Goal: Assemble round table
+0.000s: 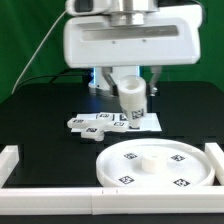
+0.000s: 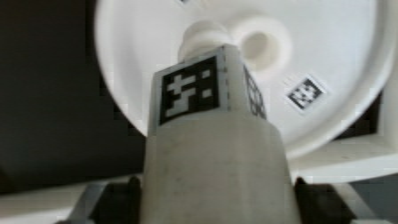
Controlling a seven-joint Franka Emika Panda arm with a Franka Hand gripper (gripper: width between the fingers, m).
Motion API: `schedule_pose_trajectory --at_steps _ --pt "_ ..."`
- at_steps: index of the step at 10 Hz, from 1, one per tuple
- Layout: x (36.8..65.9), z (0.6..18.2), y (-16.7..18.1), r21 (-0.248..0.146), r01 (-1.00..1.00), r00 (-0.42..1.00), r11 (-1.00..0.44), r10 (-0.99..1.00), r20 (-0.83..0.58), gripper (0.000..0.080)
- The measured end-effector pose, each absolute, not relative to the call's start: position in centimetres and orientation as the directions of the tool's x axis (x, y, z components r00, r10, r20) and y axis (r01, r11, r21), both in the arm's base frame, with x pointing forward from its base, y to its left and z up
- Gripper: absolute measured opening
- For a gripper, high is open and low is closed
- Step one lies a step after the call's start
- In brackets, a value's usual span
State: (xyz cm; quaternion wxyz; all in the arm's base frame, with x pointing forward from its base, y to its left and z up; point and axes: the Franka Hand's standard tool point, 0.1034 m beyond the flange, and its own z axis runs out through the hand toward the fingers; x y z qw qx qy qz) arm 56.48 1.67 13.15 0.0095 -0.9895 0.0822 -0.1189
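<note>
The round table's big rimmed white disc [image 1: 150,165] lies flat near the front of the black table, tags on its face and a raised hub [image 1: 146,157] in the middle. My gripper [image 1: 131,88] hangs above and just behind the disc, shut on the short thick white leg [image 1: 131,103], which points downward. In the wrist view the tagged leg [image 2: 210,140] runs out from between the dark fingers [image 2: 125,195] of the gripper [image 2: 215,195] toward the disc [image 2: 338,60]. Its far end lies close to the hub [image 2: 260,45] in the picture. The leg is clear of the disc.
The marker board [image 1: 88,122] lies flat behind the leg, partly hidden by it. White rails border the work area on the exterior view's left [image 1: 10,160], on its right [image 1: 215,155] and along the front [image 1: 50,197]. A green backdrop stands behind.
</note>
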Motion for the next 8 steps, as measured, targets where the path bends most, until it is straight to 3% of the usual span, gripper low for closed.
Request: schedule_pose_trajectory --at_steps 3,8 --pt "56.7 13.1 1.2 -0.041 -0.161 0.905 -0.986 -0.164 0.392 0.0406" --pt "55.7 12.7 3.6 -0.055 -0.152 0.854 -0.987 -0.160 0.495 0.0406"
